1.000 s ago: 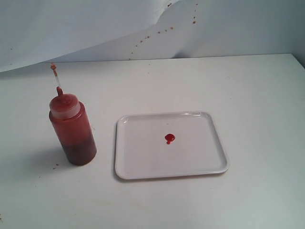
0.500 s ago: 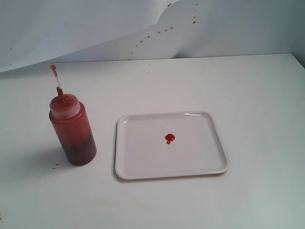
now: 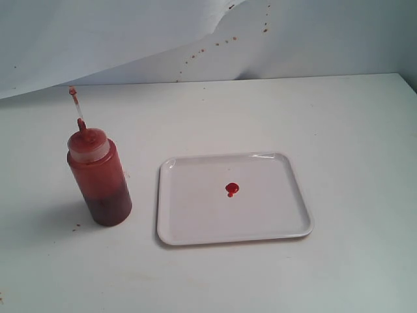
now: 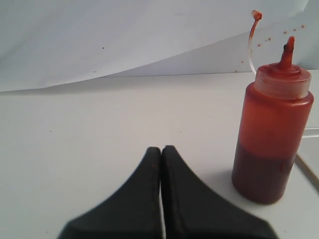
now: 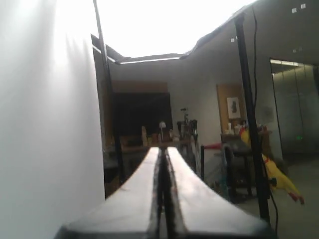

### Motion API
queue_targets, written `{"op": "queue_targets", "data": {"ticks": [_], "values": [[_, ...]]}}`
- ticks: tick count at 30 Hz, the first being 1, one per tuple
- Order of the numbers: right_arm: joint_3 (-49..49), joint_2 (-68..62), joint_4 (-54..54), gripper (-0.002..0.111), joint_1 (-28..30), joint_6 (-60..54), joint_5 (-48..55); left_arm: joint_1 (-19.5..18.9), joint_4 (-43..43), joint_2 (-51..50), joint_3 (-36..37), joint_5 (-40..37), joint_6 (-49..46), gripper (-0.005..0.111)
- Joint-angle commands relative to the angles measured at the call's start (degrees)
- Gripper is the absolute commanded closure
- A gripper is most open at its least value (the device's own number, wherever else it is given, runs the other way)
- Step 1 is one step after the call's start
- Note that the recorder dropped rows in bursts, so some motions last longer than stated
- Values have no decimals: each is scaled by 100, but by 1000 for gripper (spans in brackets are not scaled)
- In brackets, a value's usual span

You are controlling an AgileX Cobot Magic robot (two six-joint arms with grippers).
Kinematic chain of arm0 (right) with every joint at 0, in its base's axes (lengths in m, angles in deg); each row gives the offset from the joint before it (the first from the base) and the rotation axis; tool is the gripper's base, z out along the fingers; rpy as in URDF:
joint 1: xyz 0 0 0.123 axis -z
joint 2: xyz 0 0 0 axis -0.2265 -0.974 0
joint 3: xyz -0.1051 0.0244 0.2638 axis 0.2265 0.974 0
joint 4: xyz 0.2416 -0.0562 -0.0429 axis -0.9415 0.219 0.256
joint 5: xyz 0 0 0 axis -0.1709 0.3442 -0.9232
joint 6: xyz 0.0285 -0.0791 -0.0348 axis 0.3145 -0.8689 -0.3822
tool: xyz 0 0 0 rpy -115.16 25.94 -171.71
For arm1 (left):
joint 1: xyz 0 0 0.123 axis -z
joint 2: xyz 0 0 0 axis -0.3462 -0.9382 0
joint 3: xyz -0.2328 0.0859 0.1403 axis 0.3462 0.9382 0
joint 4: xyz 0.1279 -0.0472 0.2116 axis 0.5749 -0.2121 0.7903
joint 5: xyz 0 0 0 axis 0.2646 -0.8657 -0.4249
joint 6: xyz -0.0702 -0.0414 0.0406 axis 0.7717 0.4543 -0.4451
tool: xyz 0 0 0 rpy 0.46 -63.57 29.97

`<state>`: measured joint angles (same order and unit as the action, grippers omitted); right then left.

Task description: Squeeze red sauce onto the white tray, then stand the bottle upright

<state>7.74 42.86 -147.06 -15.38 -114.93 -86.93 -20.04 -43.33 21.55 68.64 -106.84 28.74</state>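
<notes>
The bottle (image 3: pixel 99 176) stands upright on the white table, left of the white tray (image 3: pixel 195 225); its thin nozzle points up. A small blob of red sauce (image 3: pixel 231 189) lies near the tray's middle. Neither gripper shows in the exterior view. In the left wrist view my left gripper (image 4: pixel 161 149) is shut and empty, low over the table, with the bottle (image 4: pixel 271 129) standing a short way off to one side. My right gripper (image 5: pixel 162 149) is shut and empty, pointing away from the table toward the room.
A white backdrop (image 3: pixel 130 39) with small dark red specks hangs behind the table. The table's right edge (image 3: pixel 407 81) shows at the far right. Room furniture and a black stand (image 5: pixel 249 114) appear in the right wrist view.
</notes>
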Motion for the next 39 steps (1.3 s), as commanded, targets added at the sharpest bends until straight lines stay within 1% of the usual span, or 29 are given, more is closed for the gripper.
{"op": "queue_targets", "data": {"ticks": [1, 2, 5, 7, 9, 12, 15, 17, 20, 25, 27, 33, 39], "values": [[1228, 316, 3382, 108, 41, 2967, 261, -10, 23, 16, 28, 37, 52, 107], [1487, 374, 4071, 108, 41, 3708, 261, -10, 23, 16, 28, 37, 52, 107], [2034, 483, 5228, 108, 41, 5429, 353, -10, 23, 16, 28, 37, 52, 107], [2255, 508, 5709, 108, 41, 6108, 619, -10, 23, 16, 28, 37, 52, 107], [2330, 562, 6132, 108, 41, 6562, 1107, -10, 23, 16, 28, 37, 52, 107], [2341, 590, 6864, 108, 41, 7038, 2192, -10, 23, 16, 28, 37, 52, 107], [2341, 590, 7136, 108, 41, 7145, 3069, -10, 23, 16, 28, 37, 52, 107], [2356, 594, 7136, 108, 41, 7145, 3371, -10, 23, 16, 28, 37, 52, 107], [2569, 727, 7136, 108, 41, 7328, 3513, -10, 23, 16, 28, 37, 52, 107], [3187, 1299, 7243, 108, 41, 7327, 3527, -10, 23, 16, 28, 37, 52, 107], [3240, 1535, 7243, 108, 41, 7377, 3539, -10, 23, 16, 28, 37, 52, 107], [3240, 1712, 7431, 108, 41, 7481, 4640, -10, 23, 16, 28, 37, 52, 107], [3240, 1712, 7685, 108, 41, 7718, 5066, -10, 23, 16, 28, 37, 52, 107]]}}
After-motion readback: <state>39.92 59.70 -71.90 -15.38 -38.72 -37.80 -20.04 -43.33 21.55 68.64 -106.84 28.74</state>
